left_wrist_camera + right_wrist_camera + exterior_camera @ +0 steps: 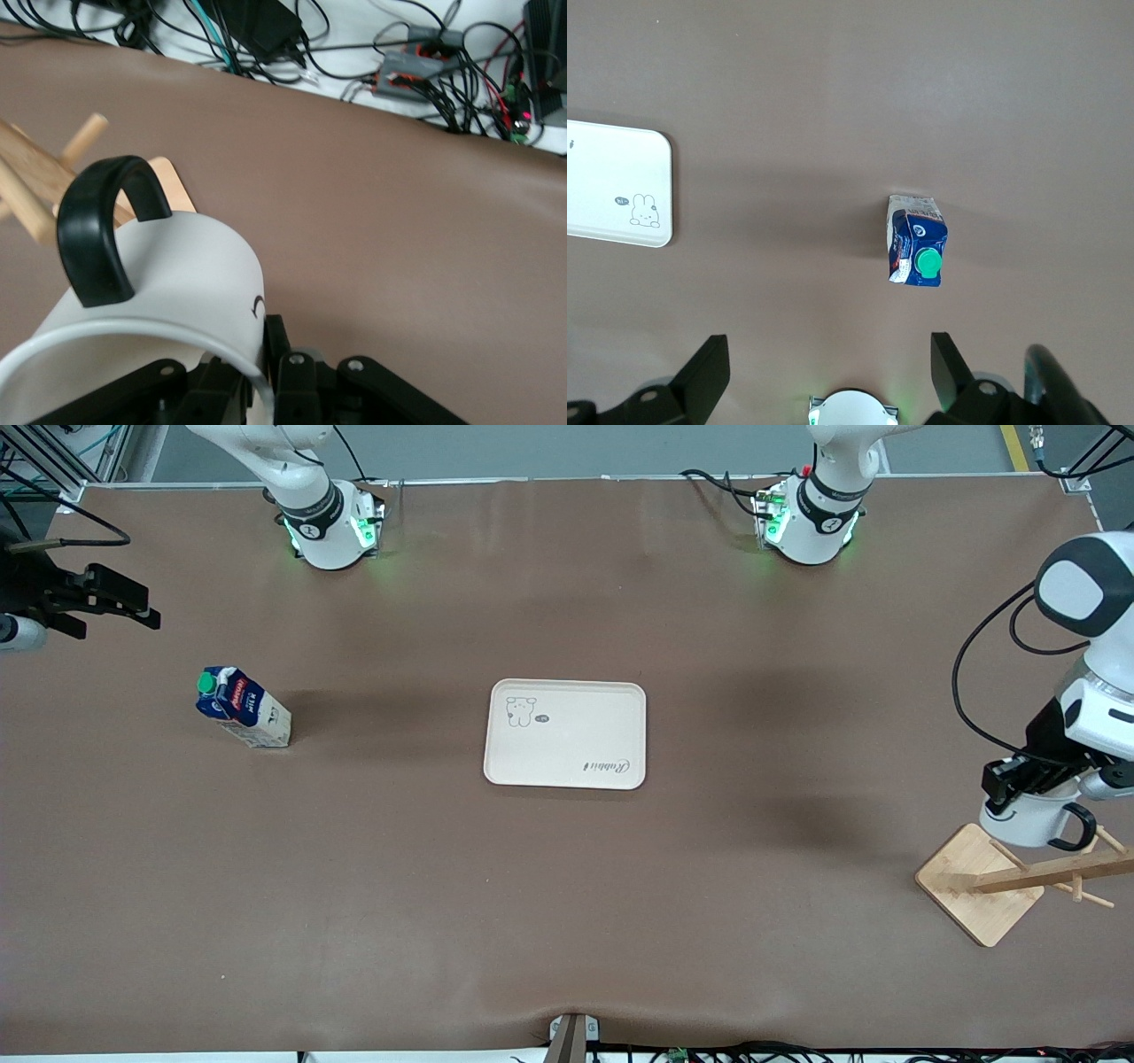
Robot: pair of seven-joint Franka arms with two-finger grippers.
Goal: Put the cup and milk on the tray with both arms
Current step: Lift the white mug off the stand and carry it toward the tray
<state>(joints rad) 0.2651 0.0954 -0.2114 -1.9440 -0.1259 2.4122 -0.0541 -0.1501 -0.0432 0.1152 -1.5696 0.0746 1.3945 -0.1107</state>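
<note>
The white cup (1028, 825) with a black handle is in my left gripper (1012, 784), which is shut on its rim just over the wooden rack, at the left arm's end of the table. In the left wrist view the cup (177, 283) fills the foreground, its rim pinched in the gripper (266, 359). The milk carton (244, 708) stands toward the right arm's end and also shows in the right wrist view (917, 252). The cream tray (567, 733) lies mid-table with nothing on it, its corner in the right wrist view (611, 181). My right gripper (133, 609) hangs open and empty above that end (828, 363).
A wooden rack (979, 881) with pegs stands under the cup, and its pegs show in the left wrist view (35, 190). Cables and electronics (425, 66) lie past the table edge. The right arm's base (850, 409) shows in the right wrist view.
</note>
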